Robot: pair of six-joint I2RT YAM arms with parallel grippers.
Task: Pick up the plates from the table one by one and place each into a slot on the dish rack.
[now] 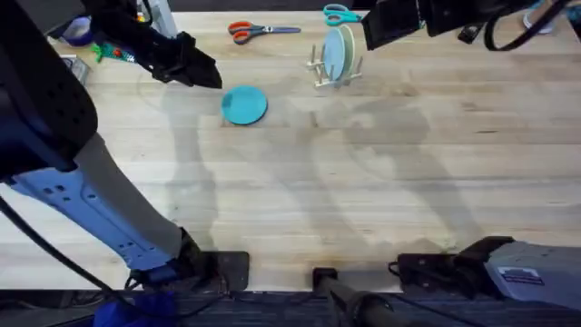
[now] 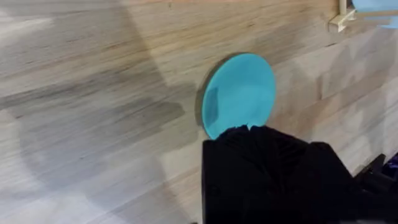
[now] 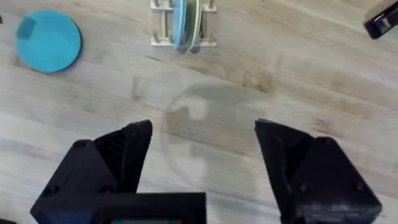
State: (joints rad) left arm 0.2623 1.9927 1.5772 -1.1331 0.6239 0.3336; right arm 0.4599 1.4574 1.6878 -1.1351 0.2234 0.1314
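The right gripper (image 3: 202,165) has its two black fingers spread wide apart, with bare wood between them and nothing in its grasp. In the overhead view it (image 1: 381,27) hangs at the far side of the table (image 1: 363,182), just beside and to the right of the dish rack (image 1: 334,71), its arm reaching in from the upper right corner.

The left gripper (image 1: 204,73) sits at the end of a long arm that rises from the lower left base, passes large and dark under the camera, and stretches toward the far left of the table. Its black tip points toward the teal plate (image 1: 244,104) and stops just short of the plate's upper left edge. In its own wrist view the gripper (image 2: 249,134) appears as one dark mass at the plate's rim (image 2: 239,93); whether its fingers are open or closed cannot be told, nor whether it touches the plate.

The teal plate lies flat on the wood, left of and nearer than the rack, well apart from it. The pale blue plate (image 3: 180,22) stands upright on edge in a slot between the rack's pegs (image 3: 163,18), with a cream-coloured plate (image 3: 194,22) upright just beside it in the same rack.

Beyond the rack, at the table's far edge, lie orange-handled scissors (image 1: 250,31) and teal-handled scissors (image 1: 340,14).
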